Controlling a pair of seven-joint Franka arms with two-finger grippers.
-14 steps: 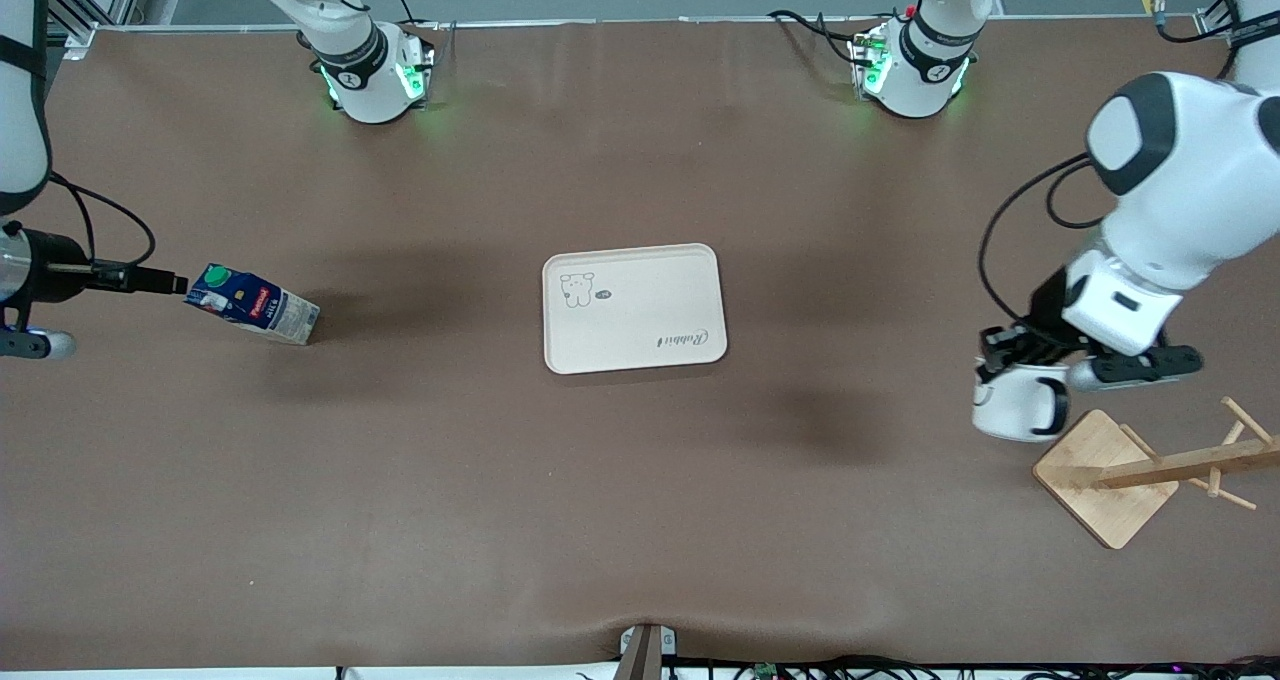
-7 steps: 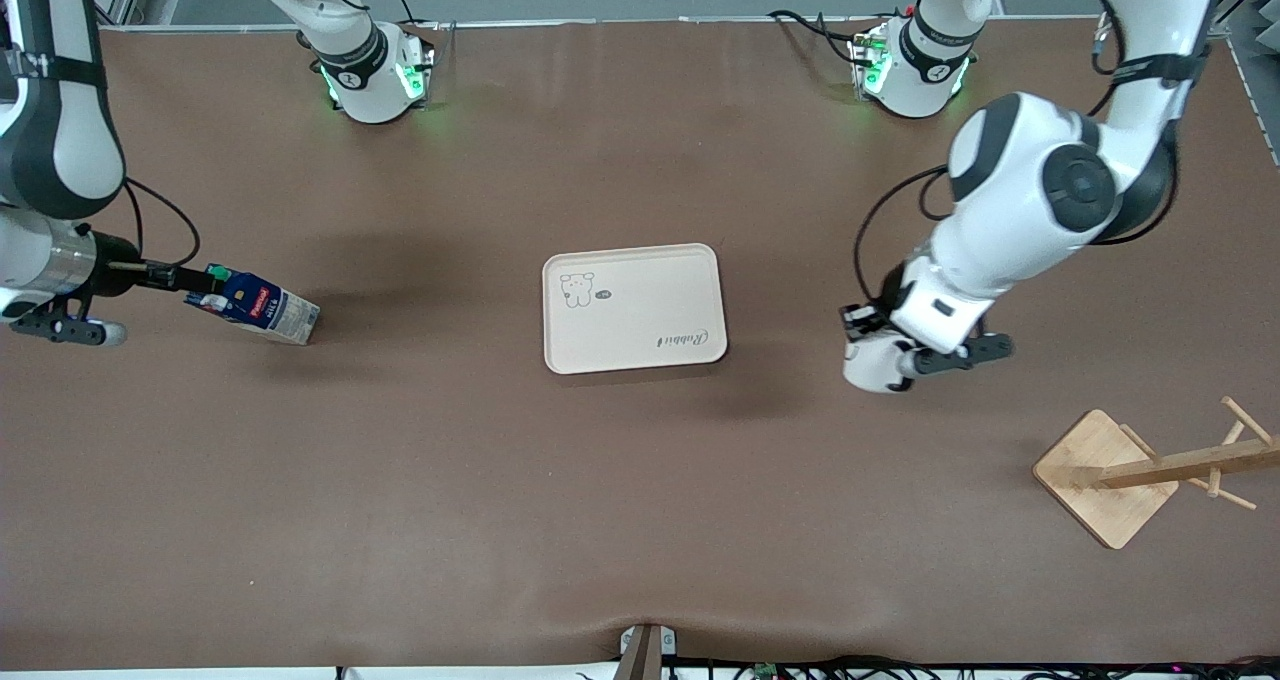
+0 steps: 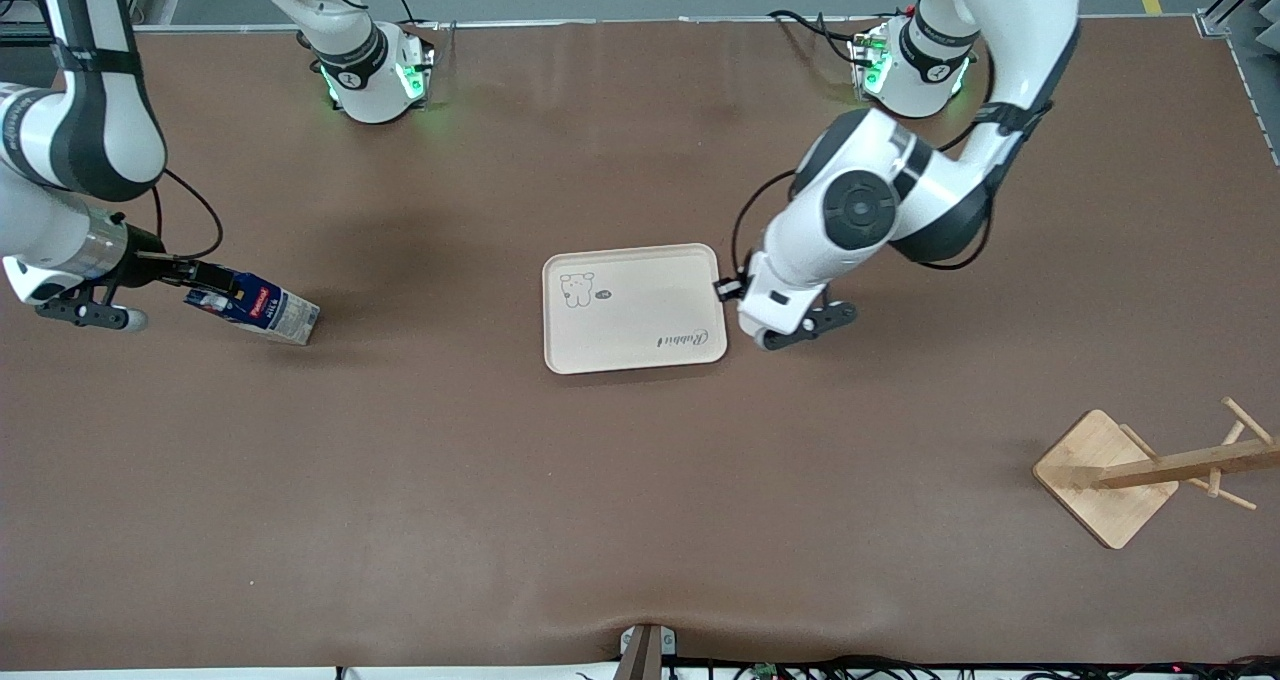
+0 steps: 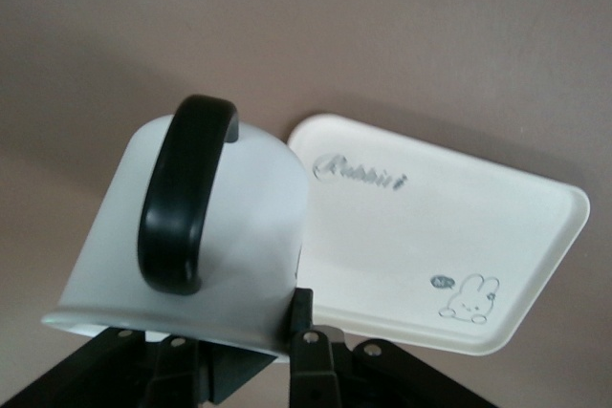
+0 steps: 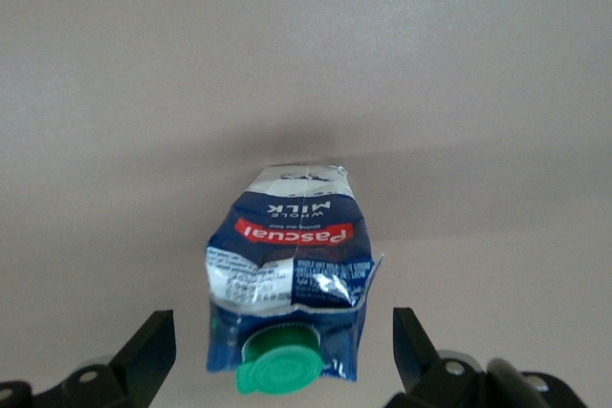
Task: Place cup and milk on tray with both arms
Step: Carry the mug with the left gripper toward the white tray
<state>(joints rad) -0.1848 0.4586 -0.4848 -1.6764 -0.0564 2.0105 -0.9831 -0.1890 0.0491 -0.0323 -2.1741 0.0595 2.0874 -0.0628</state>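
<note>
The cream tray [image 3: 633, 307] lies at the table's middle. My left gripper [image 3: 742, 310] is over the tray's edge toward the left arm's end. It is shut on the rim of the white cup [image 4: 191, 236], which has a black handle [image 4: 182, 198]. The arm's wrist hides the cup in the front view. The left wrist view shows my left gripper [image 4: 277, 341] and the tray [image 4: 449, 226] beside the cup. The dark-blue milk carton [image 3: 262, 308] stands toward the right arm's end. My right gripper [image 3: 205, 278] is open, one finger on each side of the carton's top [image 5: 287, 265] with its green cap [image 5: 277, 370], touching neither.
A wooden rack [image 3: 1180, 465] on a square base [image 3: 1100, 480] stands toward the left arm's end, nearer to the front camera than the tray. Both arm bases glow green along the table's back edge.
My left arm carried the cup from beside the wooden rack to the tray's edge. My right gripper moved in over the milk carton's top, and its fingers now straddle the cap.
</note>
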